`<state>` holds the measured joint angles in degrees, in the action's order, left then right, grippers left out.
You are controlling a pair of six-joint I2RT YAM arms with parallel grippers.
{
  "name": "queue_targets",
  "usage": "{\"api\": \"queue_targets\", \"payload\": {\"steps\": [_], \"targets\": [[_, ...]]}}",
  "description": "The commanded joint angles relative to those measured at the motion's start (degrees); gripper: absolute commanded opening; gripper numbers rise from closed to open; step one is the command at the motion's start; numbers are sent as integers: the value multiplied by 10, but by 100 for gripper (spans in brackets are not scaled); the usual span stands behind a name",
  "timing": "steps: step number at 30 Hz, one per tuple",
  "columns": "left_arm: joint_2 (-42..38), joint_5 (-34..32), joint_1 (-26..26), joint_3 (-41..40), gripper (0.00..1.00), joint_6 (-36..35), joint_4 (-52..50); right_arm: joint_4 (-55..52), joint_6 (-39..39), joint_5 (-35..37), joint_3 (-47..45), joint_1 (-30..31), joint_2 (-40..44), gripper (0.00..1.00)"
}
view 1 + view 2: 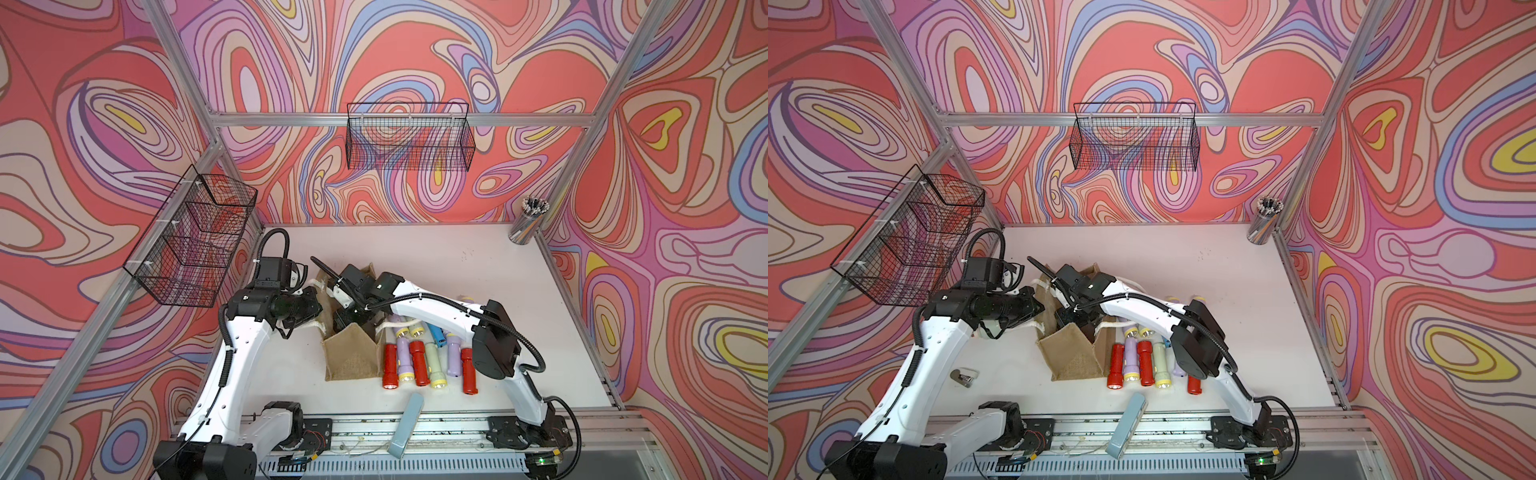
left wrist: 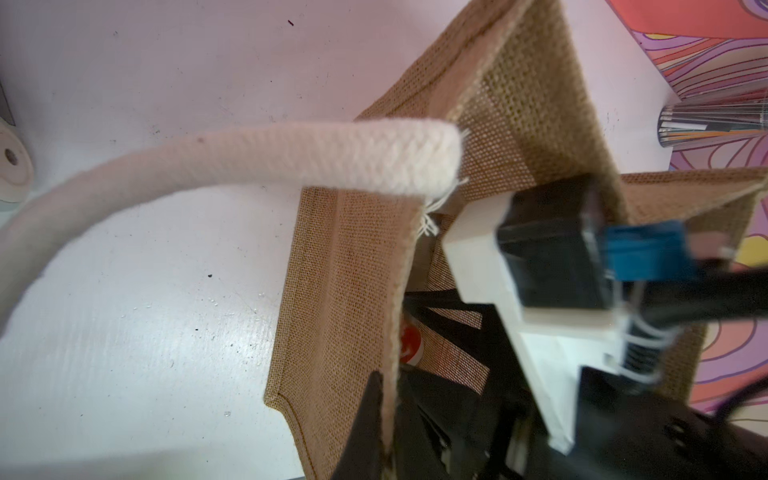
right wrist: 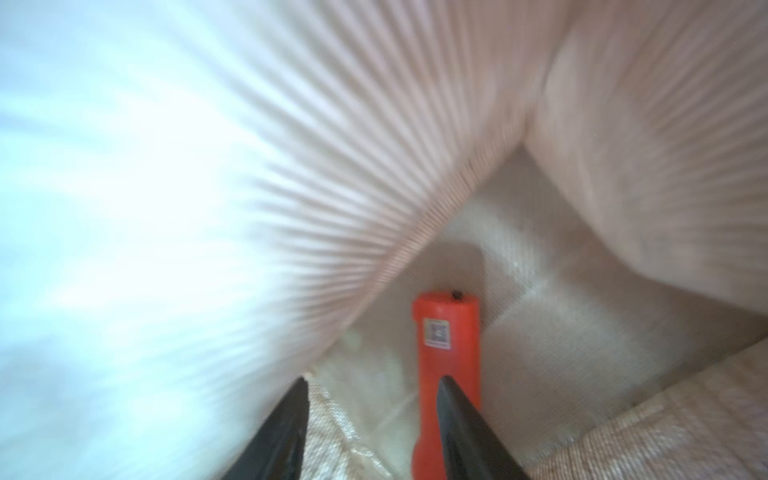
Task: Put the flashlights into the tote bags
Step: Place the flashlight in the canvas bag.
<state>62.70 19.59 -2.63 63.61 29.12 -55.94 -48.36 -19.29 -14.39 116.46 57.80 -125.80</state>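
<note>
a red flashlight (image 3: 446,345) lies inside the tote bag (image 1: 351,357), just past the right gripper (image 3: 374,380), whose fingers stand apart, not holding it. the left gripper (image 2: 388,399) pinches the bag's rim at 9 o'clock. loose flashlights (image 1: 419,361) lie at the bag's 3 o'clock.

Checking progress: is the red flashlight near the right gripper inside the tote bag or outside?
Inside. The right wrist view shows the red flashlight surrounded by the tote bag's woven walls.
</note>
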Motion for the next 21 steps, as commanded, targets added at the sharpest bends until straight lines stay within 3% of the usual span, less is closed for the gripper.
{"api": "queue_targets", "payload": {"steps": [1,8,21], "targets": [[6,-24,2,8,9,-14,-22,16,11,3,16,0,37,53],[24,-36,2,19,8,-25,-29,36,36,42,13,0,77,54],[14,-87,2,33,5,-33,-38,76,75,245,-68,-10,214,60]]}}
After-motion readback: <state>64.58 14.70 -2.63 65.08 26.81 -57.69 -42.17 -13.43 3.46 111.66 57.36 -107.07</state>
